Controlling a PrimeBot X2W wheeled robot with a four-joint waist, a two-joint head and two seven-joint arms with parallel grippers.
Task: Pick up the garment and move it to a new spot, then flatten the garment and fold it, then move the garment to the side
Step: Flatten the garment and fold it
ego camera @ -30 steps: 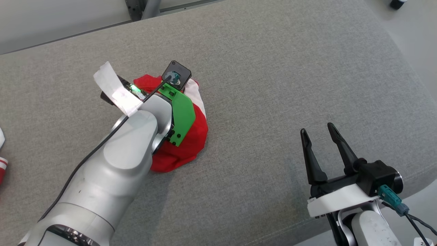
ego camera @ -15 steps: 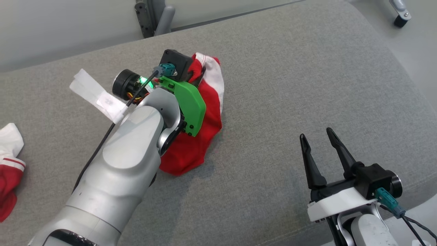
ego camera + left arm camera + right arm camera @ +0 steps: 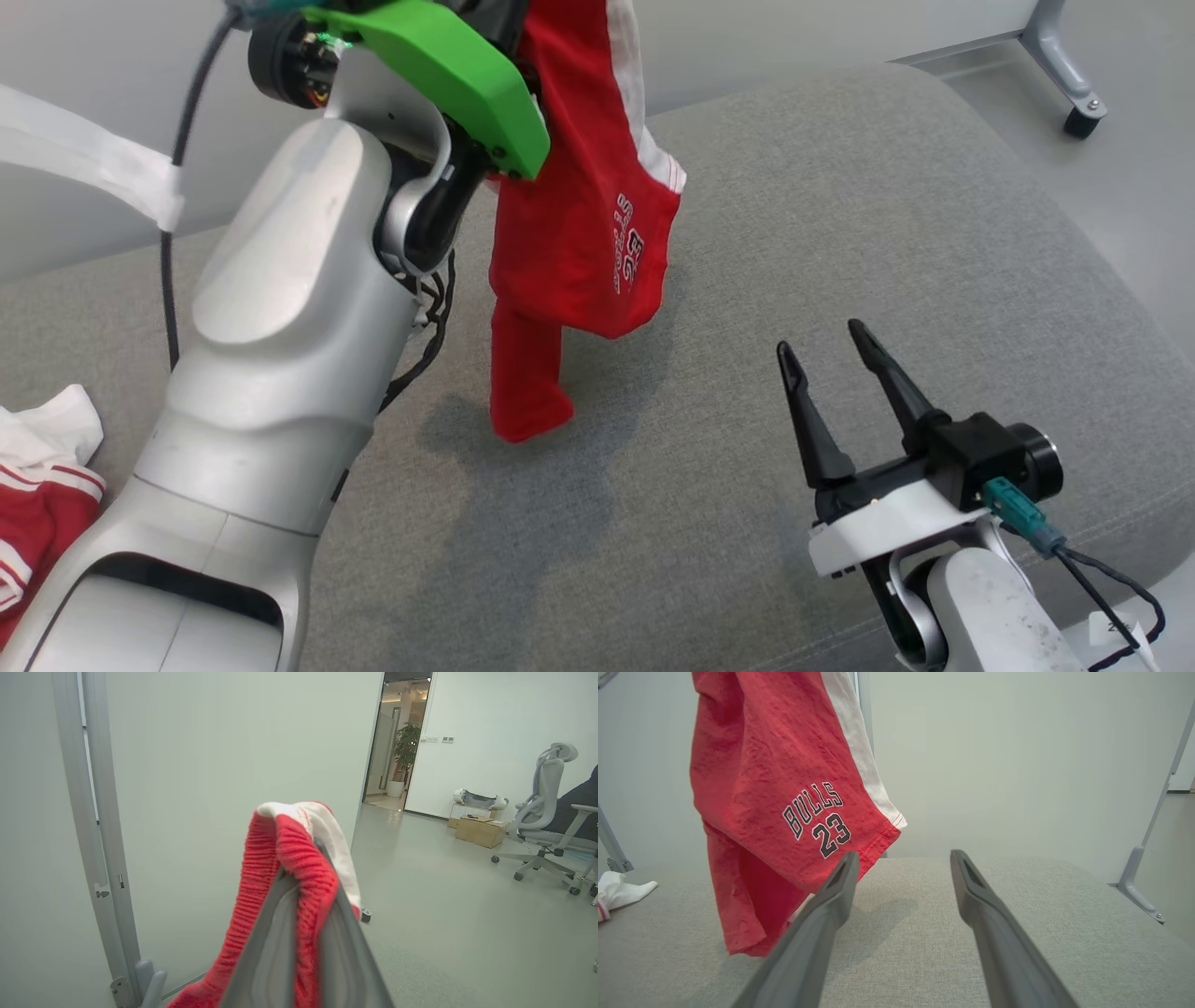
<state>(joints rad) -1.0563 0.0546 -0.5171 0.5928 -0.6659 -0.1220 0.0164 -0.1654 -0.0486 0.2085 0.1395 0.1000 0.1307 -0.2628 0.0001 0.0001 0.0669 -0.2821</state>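
The left gripper (image 3: pixel 302 859) is pressed together on the ribbed red waistband of the red basketball shorts (image 3: pixel 579 215), pinching a bunched fold of it, with a bit of white trim flopped over the fingertips. From that grip the shorts hang high above the grey fabric-covered tabletop (image 3: pixel 840 187), beside the green bracket (image 3: pixel 439 65) on the left wrist. A white side stripe runs down one edge and the print reads "BULLS 23" (plain in the right wrist view). One leg droops lower than the other, its tip down near the tabletop over its own shadow; whether it touches the cloth I cannot tell. The right gripper (image 3: pixel 820 341) sits low at the near right of the tabletop, its two dark fingers spread wide and holding nothing, pointing toward the hanging shorts but apart from them. A second red-and-white garment (image 3: pixel 37 467) lies crumpled at the left edge of the tabletop, well apart from the shorts. Beyond the left gripper, an office chair (image 3: pixel 546 812) and a cardboard box (image 3: pixel 481 830) stand on the pale floor.
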